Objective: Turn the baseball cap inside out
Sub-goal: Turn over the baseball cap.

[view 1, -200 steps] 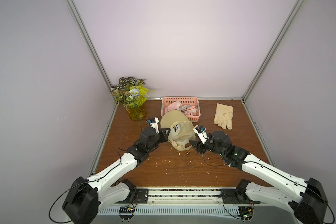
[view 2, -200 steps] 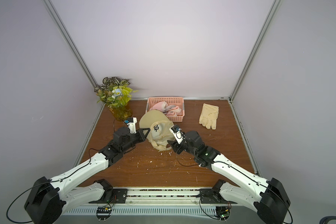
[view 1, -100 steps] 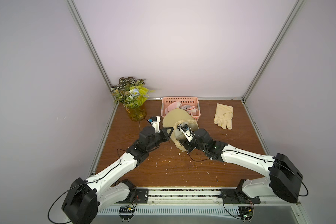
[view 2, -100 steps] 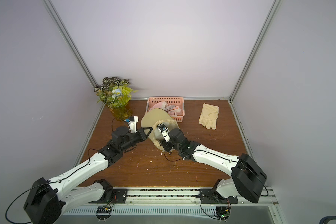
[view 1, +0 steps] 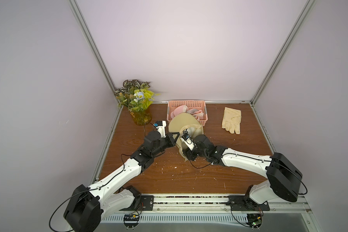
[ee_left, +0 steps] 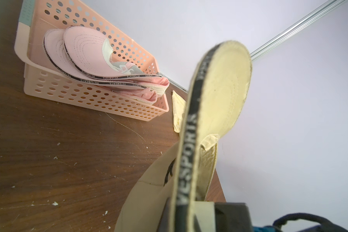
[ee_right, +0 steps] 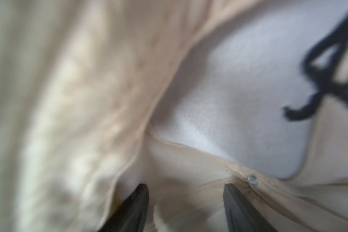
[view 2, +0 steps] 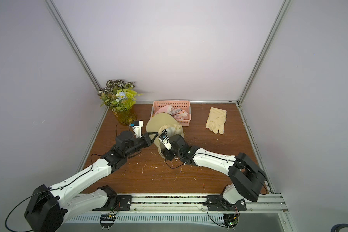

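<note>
Left gripper (view 1: 175,136) is clamped on the brim of the beige fabric baseball cap (view 1: 184,123). Right gripper (ee_right: 186,188), jaws apart, is set inside the crown. Inversion is judged barely begun: lining not yet turned outward.

The left arm (view 1: 117,177) and right arm (view 1: 244,160) have white links dotted with small dark screws, bulky black joint housings and thin black cables looping outside. The left wrist camera (view 1: 160,127) is white with a blue part. The right gripper (ee_right: 186,192) has dark, tapered fingers (ee_right: 133,206).
</note>
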Robot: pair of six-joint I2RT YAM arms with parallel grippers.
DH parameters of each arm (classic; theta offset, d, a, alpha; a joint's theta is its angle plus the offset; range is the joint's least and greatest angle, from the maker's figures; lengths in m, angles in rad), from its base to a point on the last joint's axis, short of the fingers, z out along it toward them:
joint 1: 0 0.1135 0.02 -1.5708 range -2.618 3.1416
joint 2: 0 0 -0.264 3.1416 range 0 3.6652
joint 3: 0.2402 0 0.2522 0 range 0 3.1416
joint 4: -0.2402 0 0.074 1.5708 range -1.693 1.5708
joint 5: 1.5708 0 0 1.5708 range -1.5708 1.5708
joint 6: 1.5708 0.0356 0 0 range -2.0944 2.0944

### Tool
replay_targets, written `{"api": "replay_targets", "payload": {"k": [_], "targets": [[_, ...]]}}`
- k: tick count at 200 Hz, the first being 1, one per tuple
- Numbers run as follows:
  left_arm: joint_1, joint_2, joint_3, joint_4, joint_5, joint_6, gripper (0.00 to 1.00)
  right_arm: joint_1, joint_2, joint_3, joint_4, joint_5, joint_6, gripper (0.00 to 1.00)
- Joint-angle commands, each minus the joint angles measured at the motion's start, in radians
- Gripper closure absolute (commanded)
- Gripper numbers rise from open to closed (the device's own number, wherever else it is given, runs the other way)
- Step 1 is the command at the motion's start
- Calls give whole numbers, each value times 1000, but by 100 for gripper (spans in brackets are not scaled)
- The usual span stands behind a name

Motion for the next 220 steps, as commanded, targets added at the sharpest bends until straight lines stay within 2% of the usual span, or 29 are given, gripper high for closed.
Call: {"api": "replay_targets", "payload": {"k": [1,34,82,132,184,199,220], "targets": [[-8,-15,54,-8,-11,61,100,10,-98,-9,15,77,5,34],[-9,6,65,-1,87,93,100,9,-190,-31,96,188,13,37],[-9,8,74,34,171,75,100,-6,-200,-21,195,328,13,60],[-8,-8,81,45,193,46,100,-41,-101,32,183,267,23,74],[-9,-5,88,68,231,3,100,-51,13,53,187,236,36,68],[-9,-12,94,53,219,5,100,-54,38,68,165,237,37,62],[-10,-26,105,12,174,19,100,-55,65,84,108,310,48,48]]}}
